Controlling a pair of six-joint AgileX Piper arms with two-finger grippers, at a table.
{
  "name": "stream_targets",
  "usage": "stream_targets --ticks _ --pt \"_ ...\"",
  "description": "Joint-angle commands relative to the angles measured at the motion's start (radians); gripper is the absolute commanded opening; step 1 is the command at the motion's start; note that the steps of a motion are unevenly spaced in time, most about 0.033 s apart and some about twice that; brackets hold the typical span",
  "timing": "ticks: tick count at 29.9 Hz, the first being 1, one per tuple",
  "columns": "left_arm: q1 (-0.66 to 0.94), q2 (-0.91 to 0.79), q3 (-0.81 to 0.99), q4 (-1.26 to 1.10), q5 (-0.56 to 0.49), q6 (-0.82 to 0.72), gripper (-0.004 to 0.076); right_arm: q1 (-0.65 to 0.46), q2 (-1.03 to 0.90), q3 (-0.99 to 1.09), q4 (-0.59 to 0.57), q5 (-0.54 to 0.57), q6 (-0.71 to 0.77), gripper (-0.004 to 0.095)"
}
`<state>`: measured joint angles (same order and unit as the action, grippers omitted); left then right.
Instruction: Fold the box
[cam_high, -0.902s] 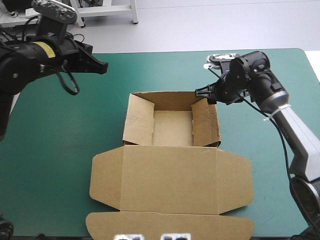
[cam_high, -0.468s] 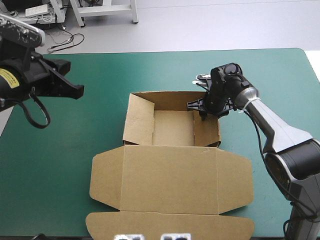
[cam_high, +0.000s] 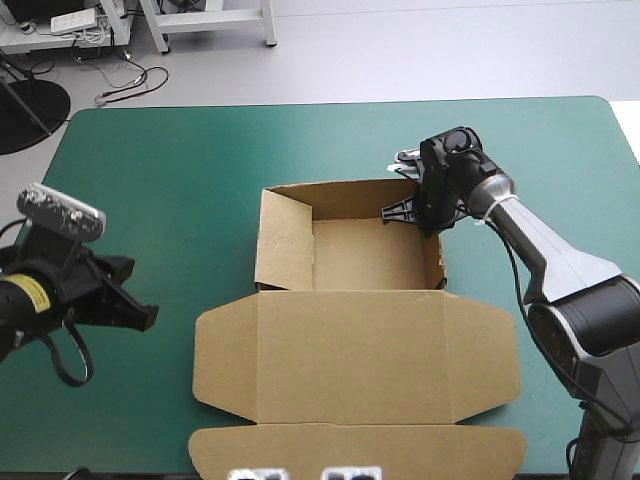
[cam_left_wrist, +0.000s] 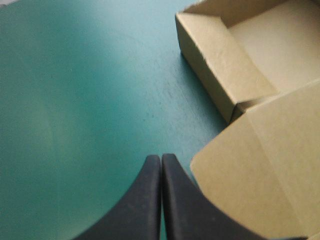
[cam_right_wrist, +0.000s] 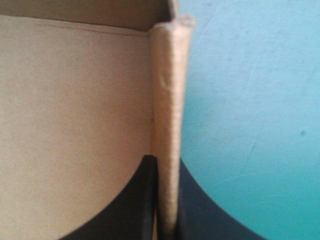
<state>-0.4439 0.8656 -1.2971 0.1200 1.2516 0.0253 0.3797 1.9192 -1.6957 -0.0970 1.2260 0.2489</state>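
Observation:
The brown box (cam_high: 360, 255) lies mid-table as an open tray with its walls raised. Its lid (cam_high: 350, 350) lies flat toward the table's near edge, side flaps spread. My right gripper (cam_high: 428, 222) is at the tray's right wall near the far corner. In the right wrist view the gripper (cam_right_wrist: 167, 167) is shut on that upright wall (cam_right_wrist: 167, 90), one finger inside the tray and one outside. My left gripper (cam_high: 145, 315) hovers high over the cover left of the lid, shut and holding nothing. From the left wrist its gripper (cam_left_wrist: 161, 159) points toward the tray's left wall (cam_left_wrist: 215, 60).
The lid's front flap (cam_high: 350, 450) reaches the table's near edge. Teal-green cover (cam_high: 190, 170) shows left of and beyond the box. The lid's left flap (cam_left_wrist: 250, 175) lies below and to the right of my left gripper.
My right gripper has shut on the tray's right wall, which now stands upright instead of leaning inward. The left arm swung from the far left corner to the near left. The box shifted slightly.

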Motion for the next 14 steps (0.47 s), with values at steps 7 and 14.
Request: stream_targets --ticks 7,14 --pt "-0.005 -0.237 0.301 0.076 -0.059 -0.122 -0.0009 -0.320 -0.188 -0.028 -0.097 0.026 -0.080 -0.0020" --pt "-0.005 -0.376 0.470 0.112 -0.059 -0.204 -0.0010 -0.672 -0.204 -0.028 -0.085 0.026 -0.173 -0.0020"
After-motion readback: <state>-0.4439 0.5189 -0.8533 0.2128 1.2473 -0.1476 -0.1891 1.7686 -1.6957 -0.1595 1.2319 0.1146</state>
